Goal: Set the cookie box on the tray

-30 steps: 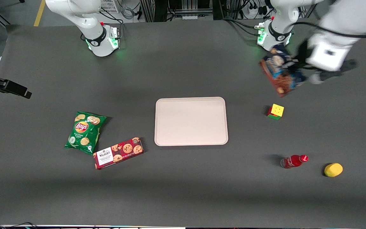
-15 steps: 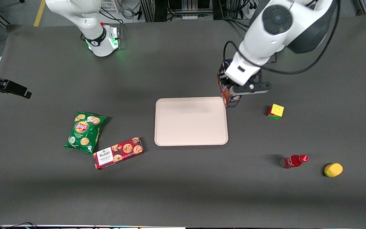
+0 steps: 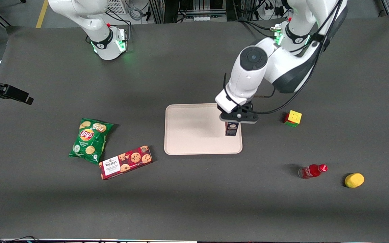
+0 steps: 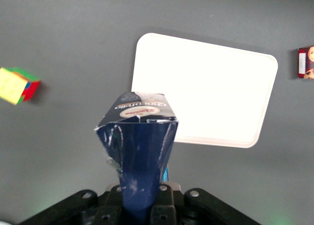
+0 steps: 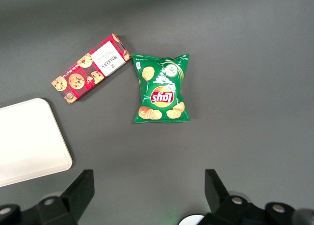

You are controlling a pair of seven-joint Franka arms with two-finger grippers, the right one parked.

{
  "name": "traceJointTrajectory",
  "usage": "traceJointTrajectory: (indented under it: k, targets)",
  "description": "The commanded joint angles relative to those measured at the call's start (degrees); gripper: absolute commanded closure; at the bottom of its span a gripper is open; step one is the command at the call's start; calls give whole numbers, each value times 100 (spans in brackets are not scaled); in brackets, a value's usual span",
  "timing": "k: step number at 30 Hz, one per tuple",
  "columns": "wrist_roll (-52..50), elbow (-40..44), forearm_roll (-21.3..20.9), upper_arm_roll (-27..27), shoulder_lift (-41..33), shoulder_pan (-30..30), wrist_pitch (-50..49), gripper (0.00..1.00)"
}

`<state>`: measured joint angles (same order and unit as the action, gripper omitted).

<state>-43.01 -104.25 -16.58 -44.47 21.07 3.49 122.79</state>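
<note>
Dark table (image 3: 187,189): gripper (image 3: 237,118) clamps cookie box (image 3: 231,129) above tray (image 3: 194,135).

Left arm (image 3: 248,74): big, fat, white, smooth & round like tubes. One joint has a round grey cap (image 3: 253,58) w/ a small dot in the middle. Dark grey band (image 3: 292,79) wraps the bend at approx 3 o'clock from that cap. Thin black cables (image 3: 326,23) loop along the arm, one more curls under it. Base (image 3: 290,35) is white w/ a black ring, a green glow & a tiny red dot. The gripper (image 3: 233,123) is black, blocky, flat on top, w/ small round screws (image 4: 191,193); it's over the tray (image 3: 194,131), at the tray's 3 o'clock edge in the front view.
</note>
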Motion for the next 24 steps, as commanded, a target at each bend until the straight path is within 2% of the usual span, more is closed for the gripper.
traceJointTrajectory:
  k: [1, 13, 24]
  targets:
    - [-234, 239, -731, 44, 661, -76, 254, 97]
    - [-998, 415, -680, 343, 1435, -24, 360, 97]
    - [-1306, 424, -697, 343, 1629, -111, 307, 97]
